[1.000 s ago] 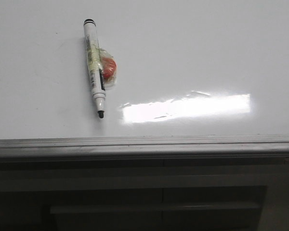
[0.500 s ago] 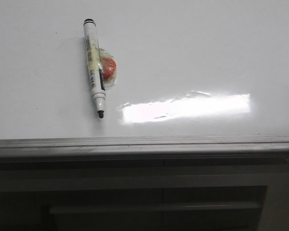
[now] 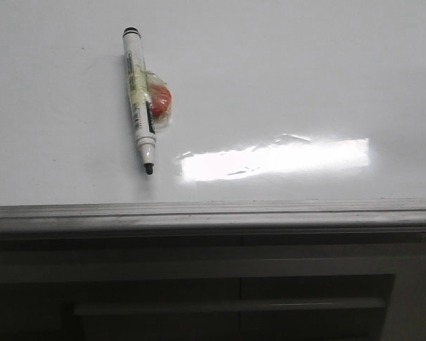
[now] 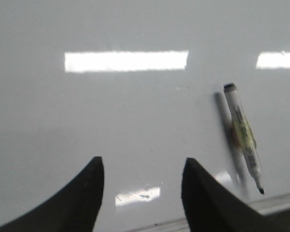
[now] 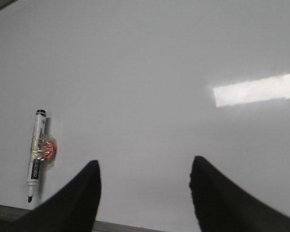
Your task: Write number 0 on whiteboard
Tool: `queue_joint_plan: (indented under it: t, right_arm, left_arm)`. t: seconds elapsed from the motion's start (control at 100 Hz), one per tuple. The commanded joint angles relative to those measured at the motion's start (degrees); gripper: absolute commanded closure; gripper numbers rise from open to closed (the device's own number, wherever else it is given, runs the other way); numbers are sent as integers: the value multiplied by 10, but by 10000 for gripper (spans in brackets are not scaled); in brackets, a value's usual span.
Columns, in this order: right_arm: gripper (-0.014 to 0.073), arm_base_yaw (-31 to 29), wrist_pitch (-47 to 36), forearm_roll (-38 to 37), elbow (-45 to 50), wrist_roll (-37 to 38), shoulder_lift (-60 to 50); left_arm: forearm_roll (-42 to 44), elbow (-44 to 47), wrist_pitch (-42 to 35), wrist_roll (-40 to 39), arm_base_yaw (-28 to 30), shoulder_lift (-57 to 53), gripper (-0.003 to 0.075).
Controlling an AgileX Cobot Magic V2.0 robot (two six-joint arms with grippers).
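The whiteboard (image 3: pixel 284 78) is glossy white with a grey metal rim (image 3: pixel 213 213) along its near edge. No number 0 shows on it. An uncapped white marker (image 3: pixel 139 99) lies on the board at the left, black tip toward the rim, with a red lump taped to its side. The marker (image 4: pixel 243 137) also shows in the left wrist view, off to one side of my left gripper (image 4: pixel 142 162), which is open above bare board. My right gripper (image 5: pixel 145 164) is open too, with the marker (image 5: pixel 37 152) well to its side. Neither gripper appears in the front view.
A bright rectangular light glare (image 3: pixel 273 160) lies on the board near the rim. Below the rim is a dark grey panelled cabinet front (image 3: pixel 227 291).
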Motion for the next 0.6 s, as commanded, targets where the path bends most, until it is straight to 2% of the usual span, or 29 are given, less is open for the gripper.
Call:
queue_joint_plan:
  t: [0.0, 0.1, 0.3, 0.37, 0.48, 0.59]
  right_arm:
    - [169, 1, -40, -9, -23, -7, 50]
    - [170, 1, -51, -9, -24, -7, 96]
    - [170, 1, -59, -9, -24, -7, 133]
    - [170, 1, -59, -16, -24, -7, 133]
    - [170, 1, -59, -17, -24, -7, 133]
    - [170, 1, -59, -17, -24, -7, 133]
  left_arm:
    - [-71, -69, 33, 72, -5, 98, 284]
    - [-132, -106, 42, 89, -35, 175, 295]
    - [-120, -163, 36, 61, -162, 306, 369]
    - [-80, -179, 8, 3, -218, 341, 371]
    - [55, -206, -33, -153, -295, 392, 371]
    - [99, -219, -48, -230, -335, 437, 371]
